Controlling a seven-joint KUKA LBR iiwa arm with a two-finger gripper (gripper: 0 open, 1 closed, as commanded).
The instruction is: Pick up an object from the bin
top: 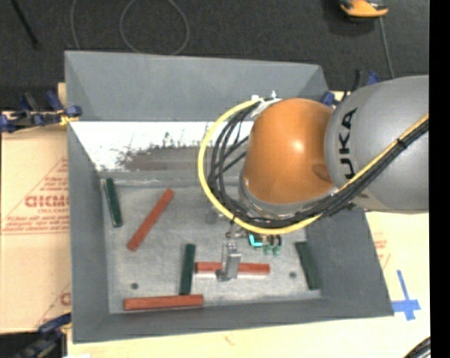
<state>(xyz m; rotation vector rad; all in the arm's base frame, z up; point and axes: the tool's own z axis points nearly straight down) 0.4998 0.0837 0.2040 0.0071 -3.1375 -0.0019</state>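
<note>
1. My gripper [227, 271] is low in the bin, right at the middle of a flat red bar [253, 269] lying crosswise near the front wall. From above I cannot tell whether the gripper is spread or closed on it.
2. I judge the bar's middle a sensible place to take it, since a long stick gripped there should hang level.
3. A dark green bar [187, 268] stands lengthwise just beside the red bar's left end, close enough to get nudged.
4. Another red bar [163, 302] lies along the front wall, and a third [150, 220] lies slantwise further left.
5. Two more green bars [113, 202] [308, 265] hug the side walls, well apart.
6. All look like plain, matte, straight-edged sticks on the speckled grey metal bin [210, 88] floor.
7. The glossy orange cover [288, 151] and looped cables [210, 170] hide the wrist.
</note>
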